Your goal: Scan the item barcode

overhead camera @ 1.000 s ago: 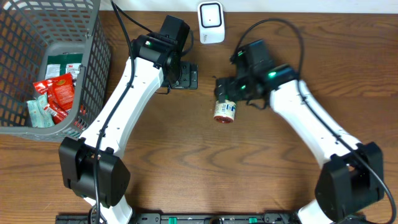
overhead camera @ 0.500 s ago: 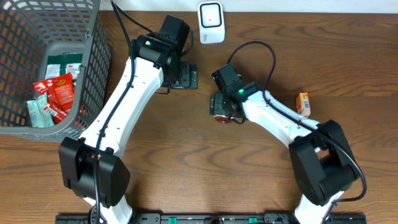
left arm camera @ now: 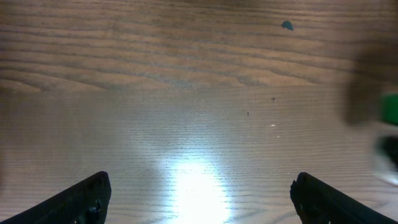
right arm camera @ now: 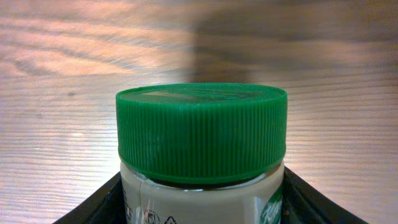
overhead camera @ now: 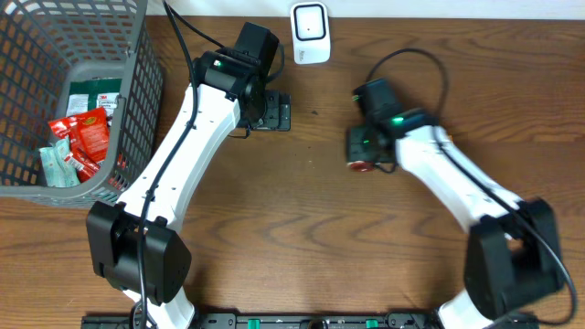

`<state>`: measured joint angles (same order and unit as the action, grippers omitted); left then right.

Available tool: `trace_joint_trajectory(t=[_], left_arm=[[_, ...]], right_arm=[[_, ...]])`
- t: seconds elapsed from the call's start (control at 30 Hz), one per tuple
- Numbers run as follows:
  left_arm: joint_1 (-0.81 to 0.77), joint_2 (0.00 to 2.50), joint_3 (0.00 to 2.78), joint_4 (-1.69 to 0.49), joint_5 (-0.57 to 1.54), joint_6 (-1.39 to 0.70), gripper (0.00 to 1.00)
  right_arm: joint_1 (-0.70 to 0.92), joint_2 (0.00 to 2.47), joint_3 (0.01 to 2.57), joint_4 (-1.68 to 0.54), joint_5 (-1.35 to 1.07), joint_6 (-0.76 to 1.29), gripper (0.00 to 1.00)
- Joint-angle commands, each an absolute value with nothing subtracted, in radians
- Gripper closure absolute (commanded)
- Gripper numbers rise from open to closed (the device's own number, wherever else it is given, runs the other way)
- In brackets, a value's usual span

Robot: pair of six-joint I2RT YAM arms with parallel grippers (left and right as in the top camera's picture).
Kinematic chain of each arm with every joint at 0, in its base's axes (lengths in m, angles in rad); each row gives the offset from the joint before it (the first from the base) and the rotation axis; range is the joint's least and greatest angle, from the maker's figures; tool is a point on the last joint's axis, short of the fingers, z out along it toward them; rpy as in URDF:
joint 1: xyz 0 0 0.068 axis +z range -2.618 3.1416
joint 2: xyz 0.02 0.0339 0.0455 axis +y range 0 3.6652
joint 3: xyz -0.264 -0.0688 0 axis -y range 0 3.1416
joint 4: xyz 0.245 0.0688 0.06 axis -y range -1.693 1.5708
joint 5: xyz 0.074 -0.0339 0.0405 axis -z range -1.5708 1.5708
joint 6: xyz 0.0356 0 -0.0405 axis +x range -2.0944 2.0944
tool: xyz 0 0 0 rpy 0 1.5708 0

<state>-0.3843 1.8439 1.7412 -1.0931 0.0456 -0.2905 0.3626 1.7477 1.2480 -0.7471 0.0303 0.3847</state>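
Right gripper pinches the green-lidded jar, one finger at each side of its body. The jar sits right of centre over the table, below the white scanner. Left gripper hangs with fingers spread wide.

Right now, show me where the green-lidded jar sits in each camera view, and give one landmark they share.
Overhead: the jar is right of centre, mostly hidden under the right gripper.
Left wrist: not clearly in it; a blurred green patch at the right edge cannot be identified.
Right wrist: centre, green lid filling the middle.
Shared landmark: the wooden table.
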Motion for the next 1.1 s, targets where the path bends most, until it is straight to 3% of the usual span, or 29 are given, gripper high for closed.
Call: trace_joint_trajectory(t=[0.0, 0.27, 0.57, 0.63, 0.7, 0.77, 1.07], left_arm=[[-0.383, 1.839, 1.752, -1.095, 0.033, -0.281, 0.06], [-0.383, 1.839, 1.752, -1.095, 0.033, -0.281, 0.07], [-0.383, 1.839, 1.752, -1.095, 0.033, -0.281, 0.07], [-0.383, 1.839, 1.752, -1.095, 0.033, -0.281, 0.07], [-0.383, 1.839, 1.752, -1.095, 0.033, -0.281, 0.07], [-0.383, 1.839, 1.752, -1.095, 0.033, -0.281, 0.07], [-0.383, 1.839, 1.752, -1.095, 0.033, -0.281, 0.06]], right_arm=[[0.303, 1.710, 1.256, -0.796, 0.040, 0.279, 0.45], [0.249, 1.717, 1.203, -0.810, 0.083, 0.185, 0.43], [0.247, 1.720, 1.040, -0.626, 0.135, 0.216, 0.42], [0.247, 1.720, 1.038, -0.622, 0.148, 0.216, 0.37], [0.247, 1.720, 1.038, -0.620, 0.153, 0.216, 0.21], [0.247, 1.720, 1.038, -0.620, 0.152, 0.216, 0.15], [0.247, 1.698, 1.149, -0.652, 0.152, 0.199, 0.09]])
